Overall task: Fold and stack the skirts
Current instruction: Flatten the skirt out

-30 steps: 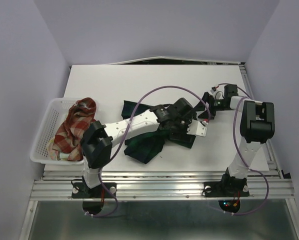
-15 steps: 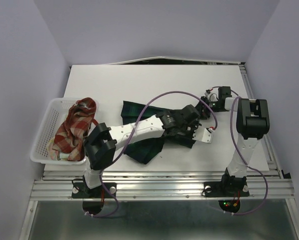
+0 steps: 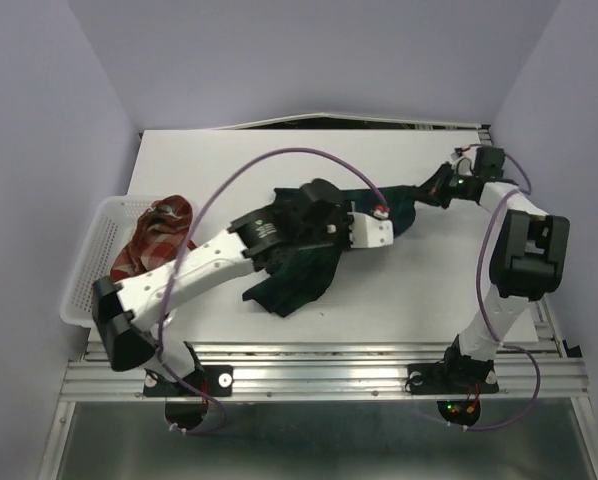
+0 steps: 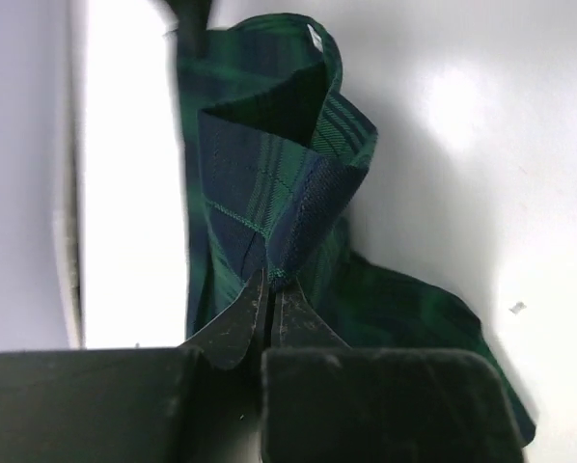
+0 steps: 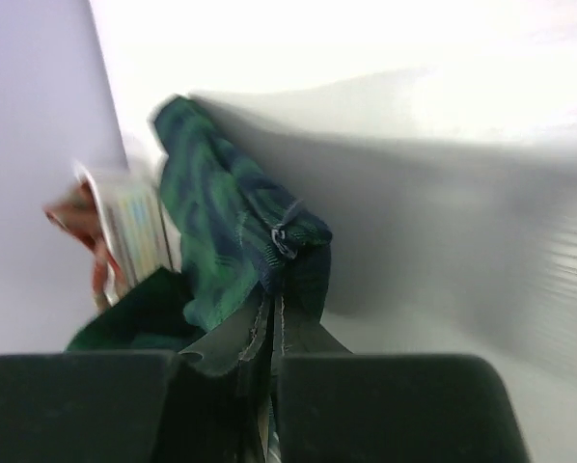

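Observation:
The dark green-navy plaid skirt (image 3: pixel 301 278) is stretched across the table's middle, and both grippers hold it. My left gripper (image 3: pixel 331 196) is shut on a folded edge of this skirt (image 4: pixel 269 193), pinched right at the fingertips (image 4: pixel 269 280). Towards the back right, my right gripper (image 3: pixel 437 188) is shut on the skirt's other end (image 5: pixel 221 212), which bunches above the closed tips (image 5: pixel 272 289). The red-and-cream plaid skirt (image 3: pixel 154 240) lies heaped in the basket. The blurred basket with this skirt shows at the left of the right wrist view.
The white mesh basket (image 3: pixel 87 262) stands at the table's left edge, with the left arm's lower links crossing beside it. Walls close in the table at the left, back and right. A purple cable (image 3: pixel 279 160) arcs over the left arm.
Both grippers have shut on the green-navy plaid skirt. The left one has moved back and left, the right one back and slightly right, and the cloth is drawn out between them.

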`<state>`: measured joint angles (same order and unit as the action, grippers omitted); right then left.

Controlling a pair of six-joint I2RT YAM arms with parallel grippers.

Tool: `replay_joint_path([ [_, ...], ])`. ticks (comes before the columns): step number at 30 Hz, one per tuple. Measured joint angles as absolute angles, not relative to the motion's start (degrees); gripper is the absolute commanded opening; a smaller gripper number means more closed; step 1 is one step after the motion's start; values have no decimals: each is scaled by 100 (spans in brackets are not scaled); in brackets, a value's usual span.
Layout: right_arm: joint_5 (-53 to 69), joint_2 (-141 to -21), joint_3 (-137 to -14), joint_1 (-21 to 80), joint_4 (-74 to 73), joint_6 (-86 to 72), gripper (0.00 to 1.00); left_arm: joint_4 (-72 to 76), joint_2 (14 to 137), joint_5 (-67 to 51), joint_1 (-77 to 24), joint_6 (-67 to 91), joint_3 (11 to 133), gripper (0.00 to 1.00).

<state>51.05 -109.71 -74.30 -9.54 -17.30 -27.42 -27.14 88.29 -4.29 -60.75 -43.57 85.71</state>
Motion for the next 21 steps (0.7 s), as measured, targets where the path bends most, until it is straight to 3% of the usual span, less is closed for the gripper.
replay_joint_path([
  [7,4941,-9518,-7999,-1997,-1780,-3771,1,-1594,6731,-75,-5765,-3804,7629,0],
  [16,4143,-8501,-7874,-2067,-1592,-4676,1,-1258,6539,-233,-5100,-2727,6932,0],
  [21,4187,-9024,-8117,-1903,-1363,-5127,1,-401,6816,-738,-3951,-2222,6858,0],
])
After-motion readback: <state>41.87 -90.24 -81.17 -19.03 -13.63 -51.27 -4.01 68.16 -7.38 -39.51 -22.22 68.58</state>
